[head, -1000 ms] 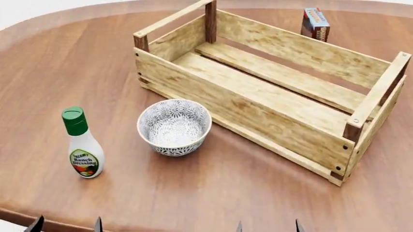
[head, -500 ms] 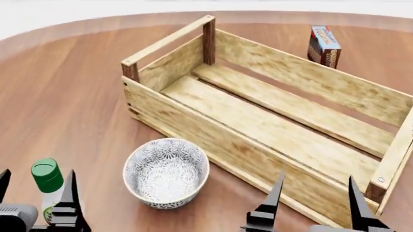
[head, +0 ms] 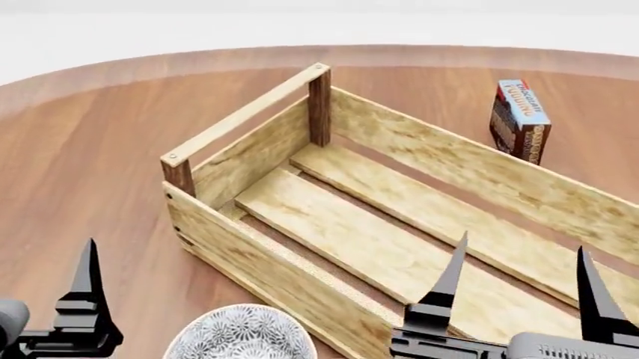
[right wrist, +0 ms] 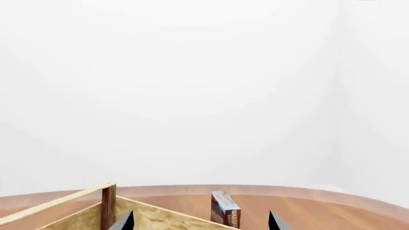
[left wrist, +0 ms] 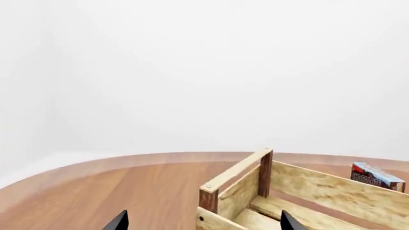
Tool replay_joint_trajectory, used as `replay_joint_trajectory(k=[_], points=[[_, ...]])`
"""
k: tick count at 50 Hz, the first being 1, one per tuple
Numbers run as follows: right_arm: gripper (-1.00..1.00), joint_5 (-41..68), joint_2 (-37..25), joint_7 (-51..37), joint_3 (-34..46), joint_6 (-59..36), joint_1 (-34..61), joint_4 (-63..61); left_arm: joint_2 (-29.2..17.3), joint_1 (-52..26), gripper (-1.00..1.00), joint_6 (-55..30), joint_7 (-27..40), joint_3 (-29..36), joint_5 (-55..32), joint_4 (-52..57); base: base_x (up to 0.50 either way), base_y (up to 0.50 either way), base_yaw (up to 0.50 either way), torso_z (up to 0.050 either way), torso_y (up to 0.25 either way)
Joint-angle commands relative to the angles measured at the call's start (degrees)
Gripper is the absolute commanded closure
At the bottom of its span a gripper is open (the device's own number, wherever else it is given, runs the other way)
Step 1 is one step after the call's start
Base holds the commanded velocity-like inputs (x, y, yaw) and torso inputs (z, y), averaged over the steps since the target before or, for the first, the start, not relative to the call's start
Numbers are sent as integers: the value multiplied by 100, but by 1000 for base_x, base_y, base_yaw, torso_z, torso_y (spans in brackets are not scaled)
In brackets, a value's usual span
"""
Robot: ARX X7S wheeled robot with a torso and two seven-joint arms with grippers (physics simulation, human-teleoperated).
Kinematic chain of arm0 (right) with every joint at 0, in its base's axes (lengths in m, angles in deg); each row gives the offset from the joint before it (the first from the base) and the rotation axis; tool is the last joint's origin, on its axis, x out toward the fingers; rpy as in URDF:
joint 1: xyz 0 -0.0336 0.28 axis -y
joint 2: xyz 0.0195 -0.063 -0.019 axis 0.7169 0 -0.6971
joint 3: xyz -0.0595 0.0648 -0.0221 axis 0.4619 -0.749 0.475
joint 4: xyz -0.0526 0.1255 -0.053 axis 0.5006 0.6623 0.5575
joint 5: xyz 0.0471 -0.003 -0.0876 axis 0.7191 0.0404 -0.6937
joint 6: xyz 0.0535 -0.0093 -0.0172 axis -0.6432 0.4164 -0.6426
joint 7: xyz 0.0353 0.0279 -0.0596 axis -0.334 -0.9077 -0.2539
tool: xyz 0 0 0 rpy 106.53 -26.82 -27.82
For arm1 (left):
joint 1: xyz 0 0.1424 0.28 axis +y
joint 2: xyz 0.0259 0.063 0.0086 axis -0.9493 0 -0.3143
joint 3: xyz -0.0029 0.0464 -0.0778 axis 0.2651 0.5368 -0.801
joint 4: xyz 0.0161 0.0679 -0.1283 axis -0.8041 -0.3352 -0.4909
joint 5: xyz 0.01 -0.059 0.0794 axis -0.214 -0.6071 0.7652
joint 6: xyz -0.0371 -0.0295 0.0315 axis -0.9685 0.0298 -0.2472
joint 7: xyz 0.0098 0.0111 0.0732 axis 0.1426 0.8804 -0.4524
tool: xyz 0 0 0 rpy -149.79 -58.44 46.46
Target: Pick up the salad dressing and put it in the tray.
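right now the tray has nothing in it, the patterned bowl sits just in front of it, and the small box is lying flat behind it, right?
One thing is off: the small box stands upright behind the tray, not lying flat, as the head view shows. The rest holds: the tray has nothing in it, and the patterned bowl sits just in front of it.

Bright, even — sharp, faint shadows

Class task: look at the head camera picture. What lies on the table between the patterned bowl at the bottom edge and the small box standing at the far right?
In the head view, the wooden tray lies between the bowl and the box.
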Motion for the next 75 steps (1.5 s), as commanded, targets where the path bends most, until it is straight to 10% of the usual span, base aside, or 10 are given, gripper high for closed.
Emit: replay_joint_trajectory(k=[1,75], points=[[-100,83,-64,-32,-34,-116,39,-134,-57,-2,-100,0,32,16,-32,59,500,0,0,0,0],[-100,-177,-292,-324,255,786,-199,141,-197,63,-100,303,147,133,-123,-83,34,0,418,0,0]])
